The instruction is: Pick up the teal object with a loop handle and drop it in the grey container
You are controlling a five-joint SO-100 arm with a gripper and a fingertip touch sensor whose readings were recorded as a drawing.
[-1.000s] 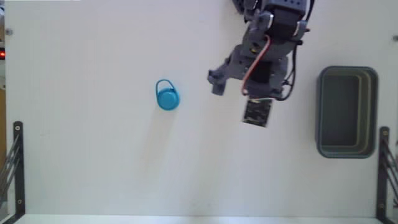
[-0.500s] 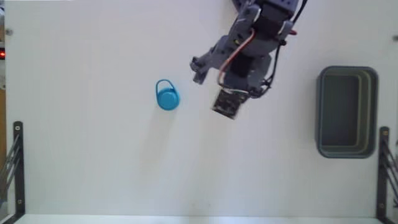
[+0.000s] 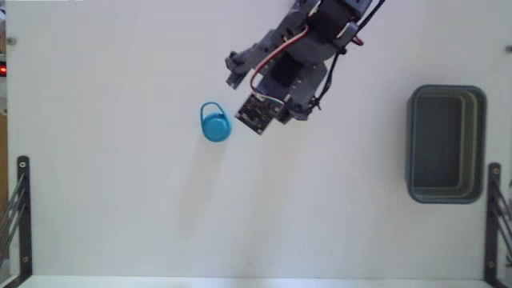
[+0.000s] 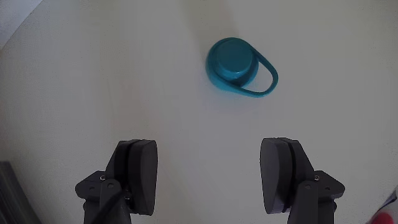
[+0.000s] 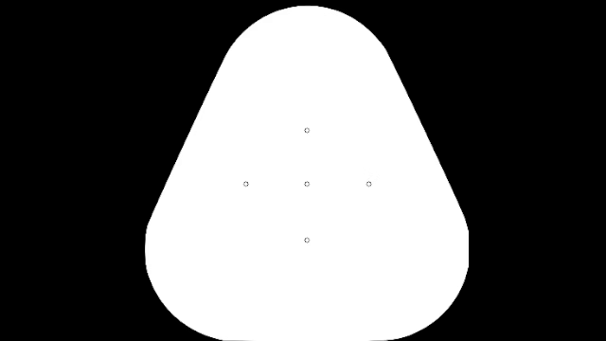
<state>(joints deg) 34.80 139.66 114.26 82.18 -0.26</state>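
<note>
Moving leftward across the fixed view since a second ago, the arm [image 3: 308,40] now reaches down from the top edge with its head just right of the teal object, where earlier it hung nearer the grey container. White table [image 3: 120,208] fills almost the whole fixed view; dark metal brackets are cut off at its lower left and lower right corners. Grey container [image 3: 446,144] sits at the far right of that view, well apart from the arm, its inside bare as far as can be seen. Much of the arm's upper part is cut off by the top edge. Its gripper [image 4: 211,177] shows best in the wrist view: two dark fingers [image 4: 138,174] set wide apart with bare table between them, holding nothing. Their bases run off the bottom edge. Teal object with a loop handle [image 3: 215,125] lies flat on the table, ahead of the spread fingers and not touching them; in the wrist view [image 4: 233,63] its thin loop points right
</note>
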